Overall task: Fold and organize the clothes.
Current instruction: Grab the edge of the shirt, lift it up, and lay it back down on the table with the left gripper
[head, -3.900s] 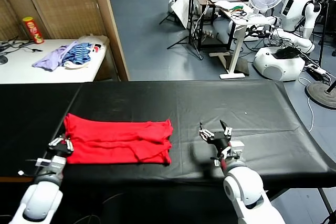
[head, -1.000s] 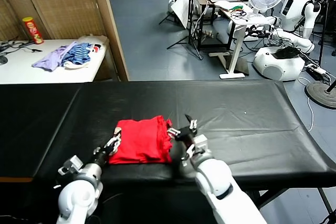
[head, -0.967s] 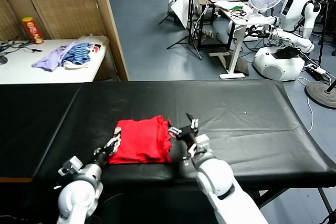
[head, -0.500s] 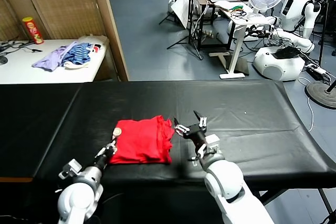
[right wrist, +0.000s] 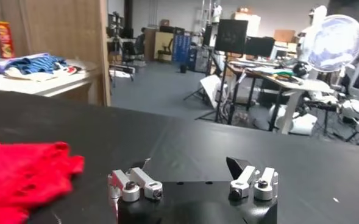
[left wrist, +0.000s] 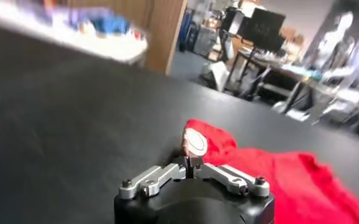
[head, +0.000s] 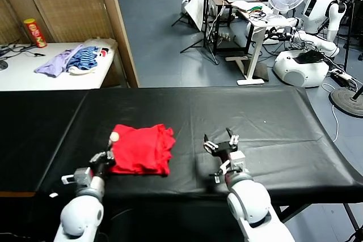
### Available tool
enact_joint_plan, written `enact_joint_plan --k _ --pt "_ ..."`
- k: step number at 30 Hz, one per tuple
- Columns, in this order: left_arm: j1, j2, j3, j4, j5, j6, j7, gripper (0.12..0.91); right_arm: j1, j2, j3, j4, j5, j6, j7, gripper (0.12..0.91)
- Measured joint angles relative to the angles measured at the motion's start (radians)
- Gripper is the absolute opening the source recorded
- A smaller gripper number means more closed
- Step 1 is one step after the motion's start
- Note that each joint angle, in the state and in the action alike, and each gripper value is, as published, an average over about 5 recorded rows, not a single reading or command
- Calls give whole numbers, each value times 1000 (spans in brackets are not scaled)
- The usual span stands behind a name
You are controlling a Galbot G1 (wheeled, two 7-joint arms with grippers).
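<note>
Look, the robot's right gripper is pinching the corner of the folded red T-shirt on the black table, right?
Not quite. It is the left gripper that is shut on the corner of the red T-shirt. The right gripper stands open over the bare black table, apart from the shirt. The head view shows this.

Both forearms are rounded, glossy white shells that narrow into black wrist blocks. The left gripper [head: 109, 150] has silvery metal linkage fingers held by dark screws, with one round white patch on the red shirt at the tip. The right gripper [head: 221, 141] has matching silver links with round-headed screws, ending in black wedge-shaped fingertips [right wrist: 236, 165].
</note>
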Motion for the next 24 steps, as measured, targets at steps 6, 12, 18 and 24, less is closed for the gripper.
enact_joint_plan --k 6,12,18,24 --pt "0 90 -31 8 346 -56 15 141 -4 1 13 1 -2 1 0 798" --pt "7 208 -96 8 611 -97 18 141 -5 0 18 4 -2 1 1 798" --pt "30 263 -114 -55 643 -79 45 141 -12 5 13 3 -7 3 -1 798" --pt "50 221 7 -141 340 -24 61 141 -22 6 13 3 -9 5 -8 798"
